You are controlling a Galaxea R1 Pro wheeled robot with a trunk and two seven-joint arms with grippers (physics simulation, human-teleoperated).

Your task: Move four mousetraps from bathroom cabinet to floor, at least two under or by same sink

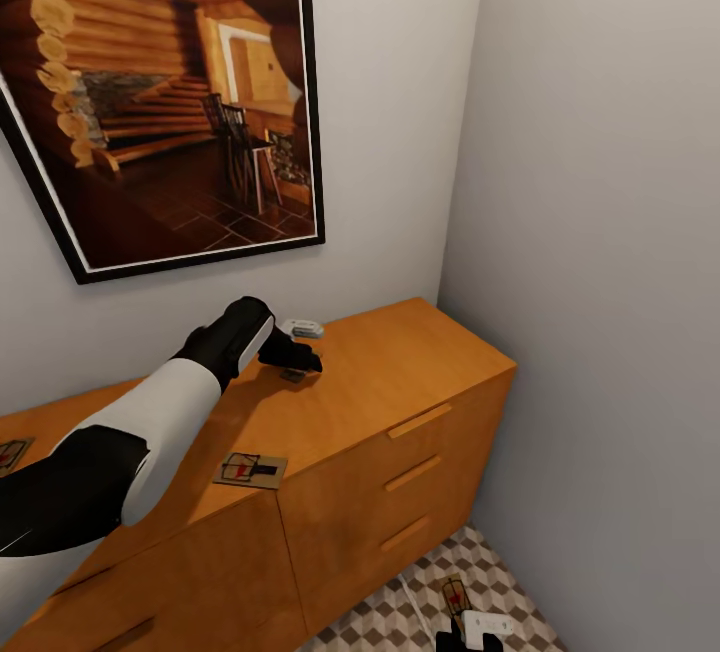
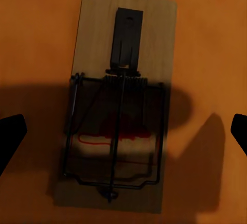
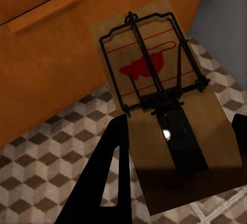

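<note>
Cabinet (image 1: 380, 402): orange-brown wooden chest set against the wall in a corner, slim bar handles on its drawer fronts; its top serves as worktop.

Mousetraps, four seen:
- one (image 1: 250, 470) flat on the worktop near the front edge, beside the left forearm
- one (image 1: 12, 453) flat on the worktop at the far left, partly cut off by the frame edge
- one (image 2: 119, 100) flat on the worktop directly below the left end effector, tan board with dark wire, black bait plate and red mark; in the head view it shows as a small dark patch (image 1: 293, 375) under the fingers
- one (image 3: 164, 105) gripped by the right end effector, low above the floor close to the cabinet's front

Left end effector (image 1: 300, 357): arm reaching over the worktop, fingers spread wide to either side of the trap under it, not touching it; released.

Right end effector (image 3: 177, 183): dark fingers closed on the board's black-plate end; clenched on that trap.

Bathroom floor (image 3: 46, 157): cube-pattern tiles in brown, beige and white.

Framed picture (image 1: 160, 92): log-cabin interior, black frame, on the wall above the cabinet
</note>
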